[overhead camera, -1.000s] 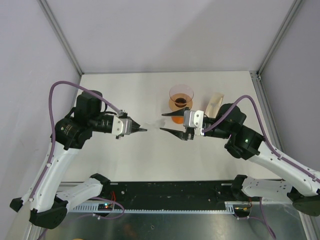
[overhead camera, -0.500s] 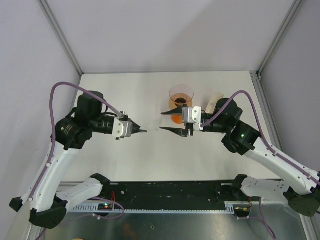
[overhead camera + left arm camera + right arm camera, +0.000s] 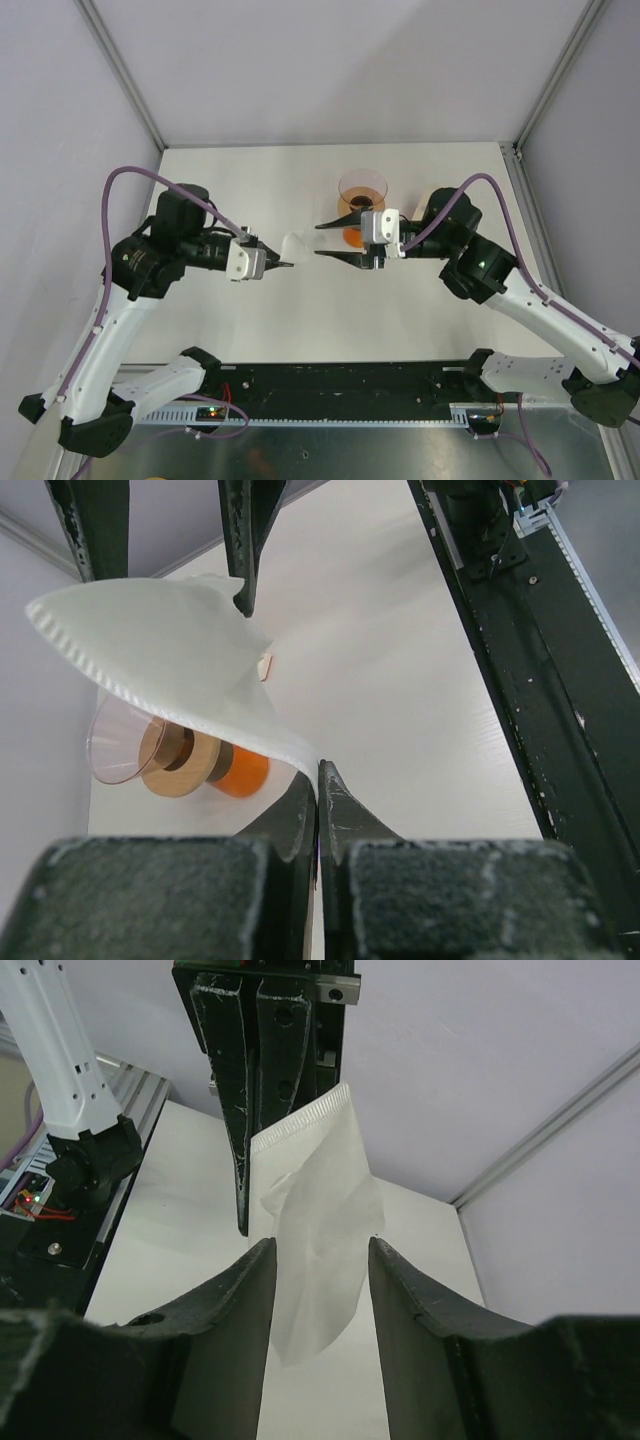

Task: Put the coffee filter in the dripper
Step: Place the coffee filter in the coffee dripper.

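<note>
The coffee filter (image 3: 297,243), a thin white paper fan, hangs in the air over the middle of the table. My left gripper (image 3: 288,265) is shut on one corner of it (image 3: 318,768). My right gripper (image 3: 318,240) is open, its fingers either side of the filter's free end (image 3: 322,1225) without touching it. The dripper (image 3: 362,188), clear and pinkish, stands upright just behind the right gripper. In the left wrist view it (image 3: 112,742) shows below the filter (image 3: 170,645).
A brown collar (image 3: 182,767) and an orange part stand beneath the dripper's clear funnel, under my right gripper. The black base rail (image 3: 340,385) runs along the near table edge. Grey walls close the back and both sides.
My right gripper has moved left, still open, until its fingers straddle the filter's free end. My left gripper has stayed put, shut on the filter.
</note>
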